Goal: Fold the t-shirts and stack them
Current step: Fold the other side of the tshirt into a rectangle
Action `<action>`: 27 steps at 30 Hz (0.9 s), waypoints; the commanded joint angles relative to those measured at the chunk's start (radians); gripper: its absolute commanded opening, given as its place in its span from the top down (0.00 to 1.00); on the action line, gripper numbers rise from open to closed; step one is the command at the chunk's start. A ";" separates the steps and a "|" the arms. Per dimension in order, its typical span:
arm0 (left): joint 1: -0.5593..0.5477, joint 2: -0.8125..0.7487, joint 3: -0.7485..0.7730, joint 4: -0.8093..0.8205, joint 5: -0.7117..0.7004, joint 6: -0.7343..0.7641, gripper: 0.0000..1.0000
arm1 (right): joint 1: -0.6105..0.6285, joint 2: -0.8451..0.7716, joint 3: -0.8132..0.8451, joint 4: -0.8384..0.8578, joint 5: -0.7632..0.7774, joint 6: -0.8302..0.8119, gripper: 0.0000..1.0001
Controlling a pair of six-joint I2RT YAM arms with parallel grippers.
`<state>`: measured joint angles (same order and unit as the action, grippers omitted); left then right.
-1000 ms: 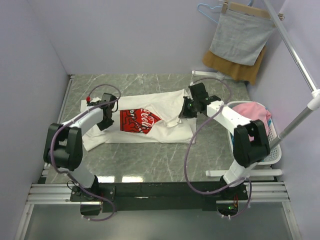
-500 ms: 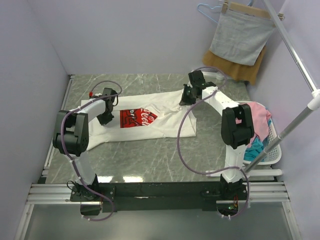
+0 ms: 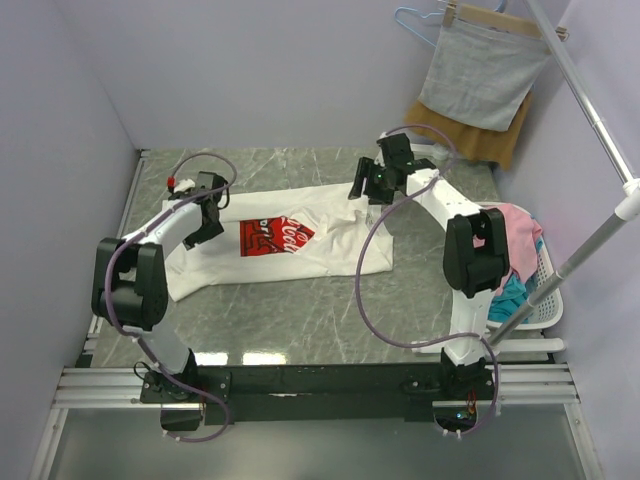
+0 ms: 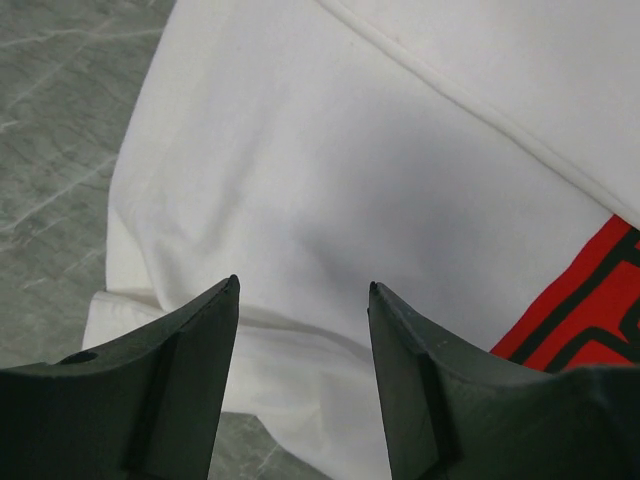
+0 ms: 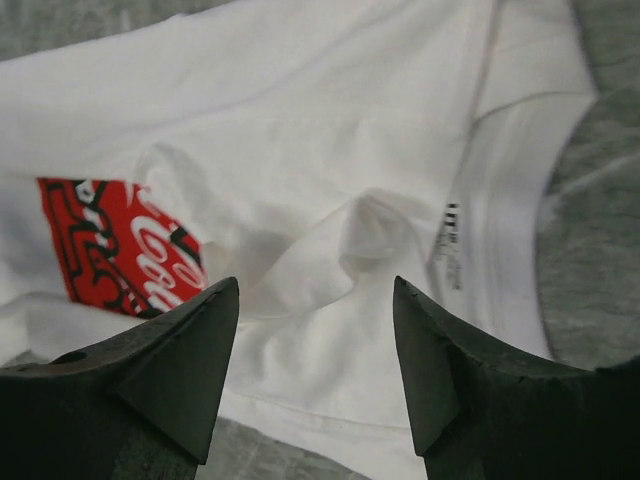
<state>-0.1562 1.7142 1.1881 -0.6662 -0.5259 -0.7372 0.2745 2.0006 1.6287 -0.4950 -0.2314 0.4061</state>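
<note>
Risk: a grip taken over the layered edge below the left gripper (image 4: 302,287), or over the pucker (image 5: 365,225) below the right gripper (image 5: 315,288), may catch uneven layers and skew the fold. Both grippers' jaws stand apart and empty over the t-shirt (image 4: 340,170), its red print (image 3: 275,238) between them.

Marble table (image 3: 300,315), white t-shirt (image 3: 335,245) — spread out

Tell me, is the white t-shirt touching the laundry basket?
Apart. The top view shows a strip of bare table between the white t-shirt and the laundry basket.
</note>
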 commanded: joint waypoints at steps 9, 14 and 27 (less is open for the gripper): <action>0.003 -0.031 -0.019 0.000 0.021 0.010 0.40 | 0.166 0.061 0.183 -0.117 -0.040 0.028 0.30; 0.003 -0.028 -0.031 0.008 0.027 0.024 0.40 | 0.204 0.105 0.227 -0.180 0.055 -0.027 0.30; 0.003 -0.027 -0.055 0.031 0.044 0.029 0.41 | 0.187 0.162 0.174 -0.105 0.035 -0.260 0.37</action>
<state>-0.1558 1.6840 1.1320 -0.6533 -0.4892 -0.7181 0.4686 2.1502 1.7908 -0.6258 -0.1581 0.2268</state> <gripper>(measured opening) 0.595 0.688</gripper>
